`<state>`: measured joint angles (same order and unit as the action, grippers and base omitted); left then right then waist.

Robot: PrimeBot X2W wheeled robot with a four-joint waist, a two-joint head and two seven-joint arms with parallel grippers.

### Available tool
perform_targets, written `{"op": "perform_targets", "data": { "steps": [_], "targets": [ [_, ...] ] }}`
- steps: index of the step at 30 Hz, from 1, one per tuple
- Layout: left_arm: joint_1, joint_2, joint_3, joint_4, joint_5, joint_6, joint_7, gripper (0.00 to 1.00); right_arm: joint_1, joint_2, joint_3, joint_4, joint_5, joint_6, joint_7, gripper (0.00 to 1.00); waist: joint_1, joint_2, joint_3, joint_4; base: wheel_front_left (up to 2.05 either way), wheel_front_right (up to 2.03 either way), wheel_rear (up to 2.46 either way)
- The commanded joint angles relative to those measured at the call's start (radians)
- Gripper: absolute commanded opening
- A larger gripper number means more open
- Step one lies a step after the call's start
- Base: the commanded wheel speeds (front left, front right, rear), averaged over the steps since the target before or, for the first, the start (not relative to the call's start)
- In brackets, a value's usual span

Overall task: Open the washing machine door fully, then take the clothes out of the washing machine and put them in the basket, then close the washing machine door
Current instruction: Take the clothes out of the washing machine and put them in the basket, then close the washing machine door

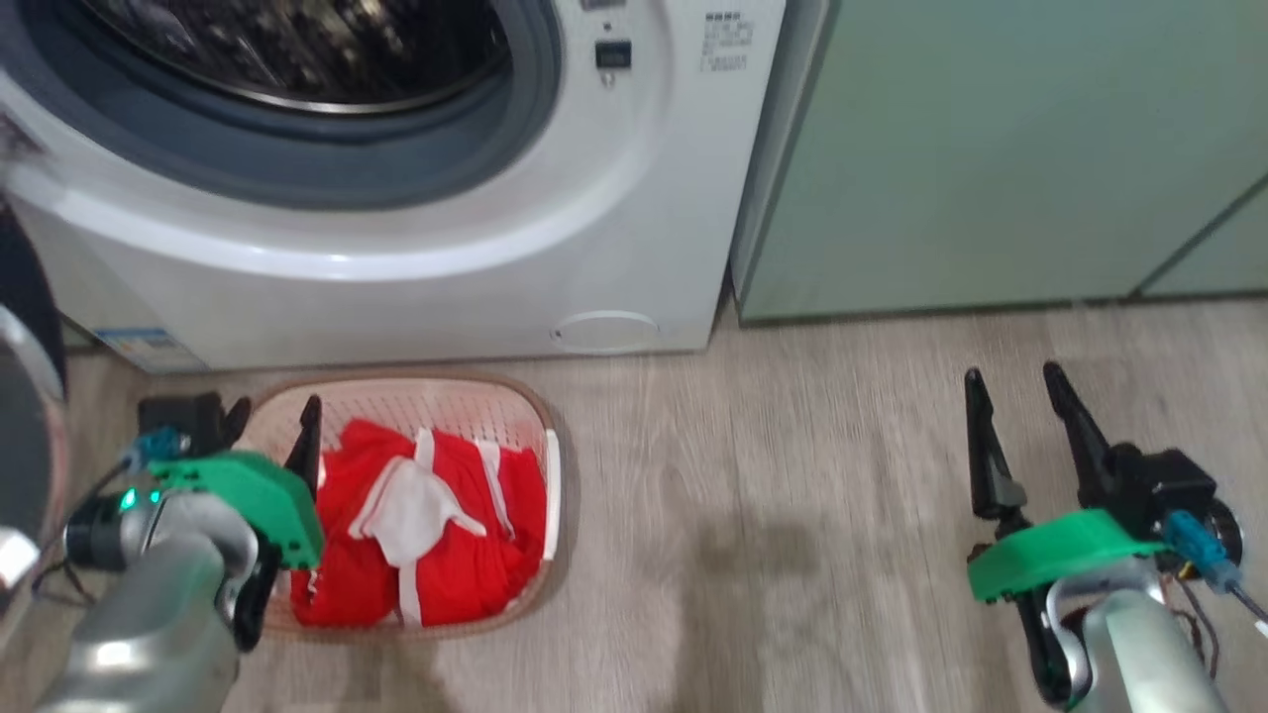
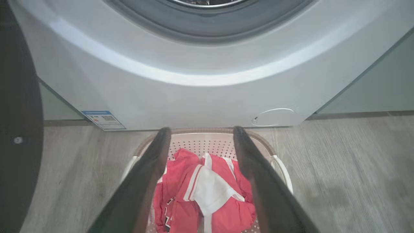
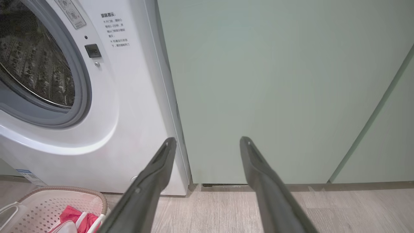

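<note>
1. Landmark: the big white front-loading washing machine [image 1: 396,257], with its porthole uncovered.
2. The cream-white perforated plastic basket with a brown woven rim [image 1: 540,426] stands on the floor just in front of the machine's base. The bright red clothes with white trim [image 1: 446,535] lie inside it.
3. My left gripper [image 2: 202,131] hangs over the basket, dark fingers spread and nothing between them. The clothes lie loose below.
4. My right gripper [image 1: 1015,391], likewise spread and empty, hovers off the machine's right side, before the flat pale green cabinet [image 1: 991,149].
5. Deciding relation: the round washing machine door with its glossy black rim [image 2: 19,97] stands swung out at the machine's left, beyond my left gripper. I judge the left arm much the nearer for pushing it rightward onto the porthole.
6. Hidden: the door is cut off at the frame edge, handle and hinge unseen. The drum shows only in part. I see no red there, yet cannot vouch for the rest.
</note>
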<state>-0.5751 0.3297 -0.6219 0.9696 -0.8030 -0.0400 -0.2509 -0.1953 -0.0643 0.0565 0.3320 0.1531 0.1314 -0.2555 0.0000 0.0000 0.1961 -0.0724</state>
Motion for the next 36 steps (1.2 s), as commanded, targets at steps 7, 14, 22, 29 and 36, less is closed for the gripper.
{"op": "perform_targets", "data": {
  "steps": [7,14,22,29,36],
  "targets": [
    [0.146,0.059,0.287,-0.179,0.125,0.017,-0.011,1.0,0.036,0.006,0.04,-0.01,0.025,-0.001,-0.006,1.0,0.0,0.0,-0.128,0.011,0.0,0.0,0.0],
    [0.305,0.017,0.494,-0.357,0.249,0.005,-0.011,1.0,0.073,0.003,0.047,-0.005,0.037,-0.001,-0.006,1.0,0.0,0.0,-0.182,0.011,0.0,0.0,0.0],
    [0.422,-0.03,0.636,-0.453,0.357,-0.024,-0.011,1.0,0.112,0.004,0.041,-0.003,0.041,-0.001,-0.006,1.0,0.0,0.0,-0.234,0.012,0.0,0.0,0.0],
    [0.445,-0.053,0.683,-0.464,0.414,-0.045,-0.011,1.0,0.12,0.005,0.032,0.001,0.042,-0.001,-0.006,1.0,0.0,0.0,-0.252,0.023,0.0,0.0,0.0],
    [0.425,-0.073,0.719,-0.452,0.463,-0.058,-0.011,1.0,0.118,0.007,0.024,0.0,0.038,-0.001,-0.006,1.0,0.0,0.0,-0.257,0.036,0.0,0.0,0.0]
  ]
}}
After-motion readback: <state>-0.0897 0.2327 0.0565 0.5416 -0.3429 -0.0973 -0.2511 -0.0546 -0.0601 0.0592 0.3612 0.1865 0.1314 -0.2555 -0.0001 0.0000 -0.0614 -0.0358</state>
